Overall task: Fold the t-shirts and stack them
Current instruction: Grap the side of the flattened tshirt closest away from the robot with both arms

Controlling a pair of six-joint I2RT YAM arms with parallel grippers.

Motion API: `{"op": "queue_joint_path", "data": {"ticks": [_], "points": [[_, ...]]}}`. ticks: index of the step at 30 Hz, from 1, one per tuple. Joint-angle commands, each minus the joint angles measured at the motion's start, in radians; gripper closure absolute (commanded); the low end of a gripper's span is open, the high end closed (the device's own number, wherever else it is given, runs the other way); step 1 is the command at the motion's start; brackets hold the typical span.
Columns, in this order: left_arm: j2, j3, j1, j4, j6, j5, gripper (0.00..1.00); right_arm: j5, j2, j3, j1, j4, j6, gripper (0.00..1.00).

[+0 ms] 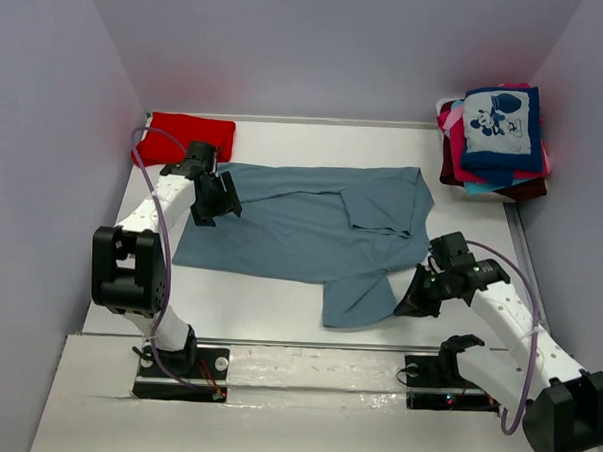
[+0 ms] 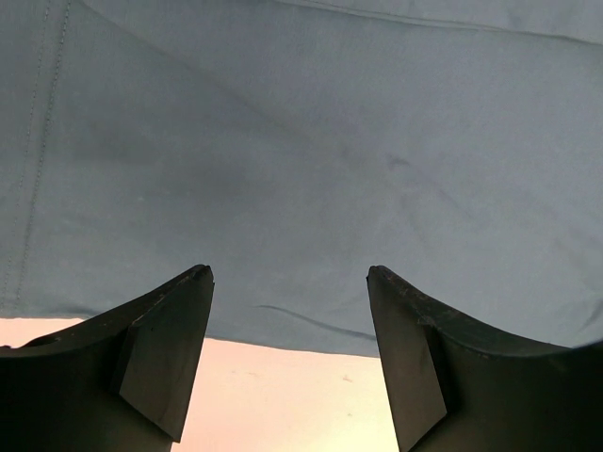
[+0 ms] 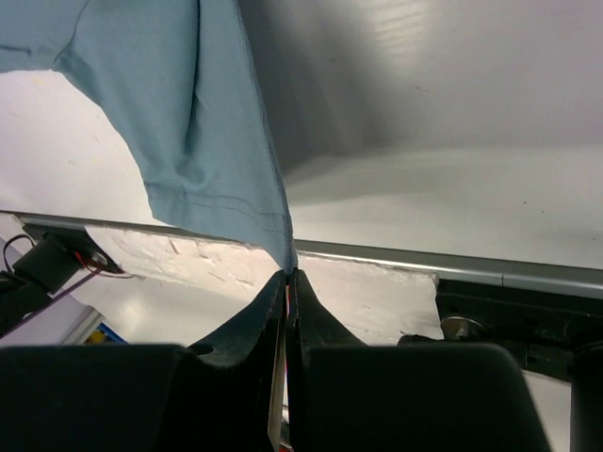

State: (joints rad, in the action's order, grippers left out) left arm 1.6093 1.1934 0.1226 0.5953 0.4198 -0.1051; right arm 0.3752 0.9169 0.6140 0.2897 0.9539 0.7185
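A dusty grey-blue t-shirt (image 1: 301,231) lies spread across the middle of the white table, one sleeve folded over near its right side. My right gripper (image 1: 410,303) is shut on the hem corner (image 3: 273,240) of that shirt at its near right, and the cloth rises from the pinched fingertips (image 3: 290,275). My left gripper (image 1: 210,204) hovers open over the shirt's left edge, where the fabric (image 2: 311,160) fills the view and its edge runs between the two fingers (image 2: 174,339). A folded red t-shirt (image 1: 188,136) rests at the back left corner.
A stack of folded t-shirts (image 1: 497,144), with a navy cartoon-mouse print on top and pink, maroon and teal below, sits at the back right corner. Grey walls close in the table on three sides. The metal front rail (image 3: 452,262) runs just beyond my right fingers.
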Motion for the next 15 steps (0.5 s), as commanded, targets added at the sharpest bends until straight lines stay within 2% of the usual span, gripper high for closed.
{"op": "queue_joint_path", "data": {"ticks": [1,15], "points": [[0.008,0.041,-0.001,0.018,-0.016,-0.008,0.22,0.016,-0.046,0.043,0.006,0.115,-0.013,0.93],[0.015,0.055,-0.001,0.023,-0.023,-0.021,0.22,0.022,-0.199,0.095,0.006,0.322,0.024,0.93]]}}
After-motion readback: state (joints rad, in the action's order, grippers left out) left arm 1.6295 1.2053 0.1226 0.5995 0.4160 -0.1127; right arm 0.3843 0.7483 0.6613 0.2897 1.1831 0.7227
